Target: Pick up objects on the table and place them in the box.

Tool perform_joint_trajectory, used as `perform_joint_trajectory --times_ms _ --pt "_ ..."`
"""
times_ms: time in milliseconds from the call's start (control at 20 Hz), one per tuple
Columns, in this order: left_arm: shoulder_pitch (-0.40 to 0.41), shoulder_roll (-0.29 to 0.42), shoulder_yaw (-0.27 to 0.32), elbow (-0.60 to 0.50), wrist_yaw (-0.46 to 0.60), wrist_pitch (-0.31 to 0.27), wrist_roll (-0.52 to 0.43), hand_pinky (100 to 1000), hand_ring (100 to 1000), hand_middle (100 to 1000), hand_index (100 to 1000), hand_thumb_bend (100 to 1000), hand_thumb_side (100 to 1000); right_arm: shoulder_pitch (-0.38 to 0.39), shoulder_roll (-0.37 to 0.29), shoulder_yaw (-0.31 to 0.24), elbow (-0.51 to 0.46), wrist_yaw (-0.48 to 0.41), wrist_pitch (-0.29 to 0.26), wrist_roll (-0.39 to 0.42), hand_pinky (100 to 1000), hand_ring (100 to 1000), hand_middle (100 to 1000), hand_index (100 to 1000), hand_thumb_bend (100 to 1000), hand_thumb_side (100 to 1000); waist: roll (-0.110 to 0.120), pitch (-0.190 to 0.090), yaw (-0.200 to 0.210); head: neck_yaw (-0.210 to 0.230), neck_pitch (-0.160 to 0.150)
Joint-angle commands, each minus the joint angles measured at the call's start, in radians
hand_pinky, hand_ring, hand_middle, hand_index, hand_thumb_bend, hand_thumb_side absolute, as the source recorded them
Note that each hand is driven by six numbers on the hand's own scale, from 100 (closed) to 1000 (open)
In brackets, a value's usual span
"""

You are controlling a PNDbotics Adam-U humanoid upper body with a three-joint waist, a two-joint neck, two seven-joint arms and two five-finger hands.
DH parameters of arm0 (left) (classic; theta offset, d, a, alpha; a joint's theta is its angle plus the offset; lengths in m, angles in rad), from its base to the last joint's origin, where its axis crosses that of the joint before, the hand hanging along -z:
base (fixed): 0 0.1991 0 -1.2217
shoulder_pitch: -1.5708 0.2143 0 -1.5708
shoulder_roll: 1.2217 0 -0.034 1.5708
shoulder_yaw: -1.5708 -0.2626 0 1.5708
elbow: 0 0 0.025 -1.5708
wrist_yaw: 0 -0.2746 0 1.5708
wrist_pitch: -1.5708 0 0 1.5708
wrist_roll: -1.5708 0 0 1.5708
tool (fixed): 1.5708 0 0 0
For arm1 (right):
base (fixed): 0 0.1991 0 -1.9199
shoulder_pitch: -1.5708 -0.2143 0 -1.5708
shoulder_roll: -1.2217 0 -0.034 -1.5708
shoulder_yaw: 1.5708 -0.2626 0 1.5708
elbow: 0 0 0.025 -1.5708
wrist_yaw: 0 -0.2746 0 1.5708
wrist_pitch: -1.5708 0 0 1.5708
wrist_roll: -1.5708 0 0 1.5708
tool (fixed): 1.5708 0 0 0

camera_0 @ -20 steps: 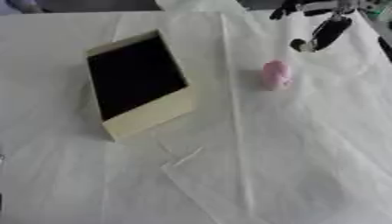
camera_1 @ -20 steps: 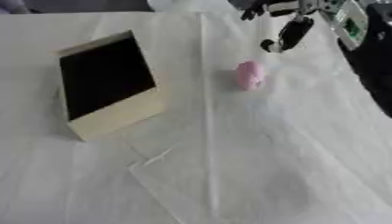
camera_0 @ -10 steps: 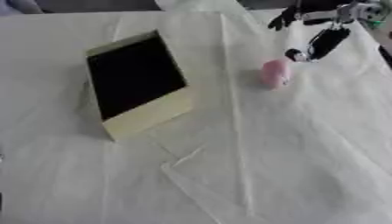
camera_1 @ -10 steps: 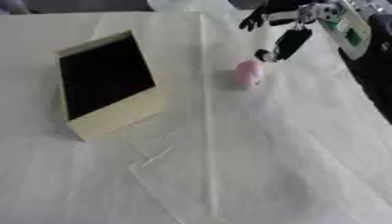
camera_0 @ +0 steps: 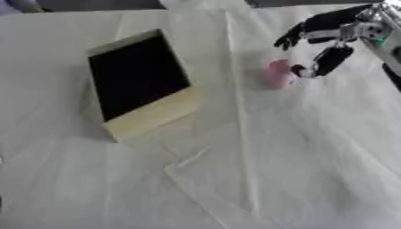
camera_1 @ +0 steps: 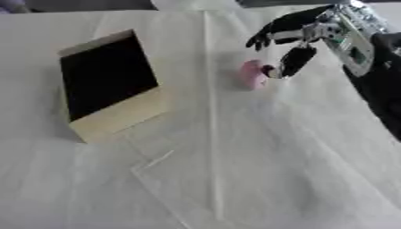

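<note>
Since a second ago the right hand has come down and in from the upper right, closing on the pink object; a second back it hung well above and to the right of it, and half a second ago it was already near. Now the lowest black finger reaches down until its tip is just beside the object's right side, touching it or nearly so; I cannot tell which. The other fingers are spread out to the left above the object, lightly bent and holding nothing, so the hand is open. The wrist and forearm run up and off to the right, silver and black with a green patch showing on the forearm in the right eye view.

Neither the pink object nor the box seems to have shifted on the surface; the whole picture has slid a little, which looks like the head moving. The object is small, rounded and upright, and it sits on the white cloth covering the surface, just right of a long straight crease that runs from the far edge toward the near one.

Well apart to the left, across that crease, lies the box: pale tan walls, a dark inside, set askew with its near corner pointing down and left. Nothing can be seen inside it. The left hand shows in neither view.
</note>
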Motion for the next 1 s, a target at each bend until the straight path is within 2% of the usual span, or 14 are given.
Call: perform_joint_trajectory --times_ms 50,300,450,500,600,650,700,850,900,1000 --pt "-0.002 0.01 0.004 -0.02 0.004 -0.001 -0.006 699 695 716 824 100 727 -0.008 -0.006 -0.013 0.008 0.01 -0.036 0.037 896 851 806 977 104 439 0.001 -0.016 0.002 -0.003 0.003" --pt "-0.002 0.008 0.002 -0.02 0.008 0.001 -0.011 699 693 716 824 100 730 0.004 0.005 -0.014 0.027 0.015 -0.038 0.033 885 839 776 961 114 474 0.003 -0.015 0.003 -0.005 0.001" --pt "-0.001 0.006 0.002 -0.02 0.01 0.003 -0.015 698 692 716 825 100 738 0.008 0.015 -0.012 0.033 0.046 -0.031 0.01 866 816 717 937 138 474 0.003 -0.014 0.004 -0.006 0.0" --pt "-0.001 0.006 0.001 -0.02 0.011 0.003 -0.017 698 692 716 825 100 739 0.009 0.019 -0.012 0.036 0.059 -0.03 0.001 857 803 689 925 140 470 0.004 -0.014 0.005 -0.006 0.0" --pt "0.0 0.005 0.0 -0.02 0.012 0.004 -0.021 697 690 716 825 100 742 0.011 0.027 -0.012 0.042 0.075 -0.033 -0.019 827 756 570 858 118 467 0.004 -0.013 0.006 -0.005 0.0" --pt "0.001 0.004 0.0 -0.02 0.012 0.005 -0.023 697 690 716 825 100 742 0.012 0.029 -0.013 0.043 0.078 -0.036 -0.029 823 750 559 848 113 466 0.004 -0.013 0.006 -0.005 0.0" --pt "0.001 0.004 0.001 -0.02 0.012 0.006 -0.024 696 689 716 825 100 743 0.012 0.03 -0.016 0.042 0.077 -0.038 -0.038 791 700 485 756 100 450 0.004 -0.012 0.007 -0.005 0.001" --pt "0.002 0.004 0.001 -0.02 0.012 0.006 -0.029 695 687 716 825 100 742 0.013 0.023 -0.025 0.013 0.049 -0.025 -0.078 754 629 408 659 100 317 0.003 -0.012 0.006 -0.002 0.003" --pt "0.002 0.005 0.001 -0.02 0.012 0.007 -0.031 694 687 716 825 100 741 0.014 0.019 -0.025 0.004 0.04 -0.014 -0.091 749 625 405 653 100 306 0.003 -0.012 0.006 -0.002 0.003" --pt "0.003 0.005 0.001 -0.02 0.01 0.007 -0.036 694 686 716 824 100 732 0.015 0.013 -0.02 -0.01 0.023 0.008 -0.114 722 610 398 641 100 202 0.002 -0.012 0.006 -0.002 0.001"
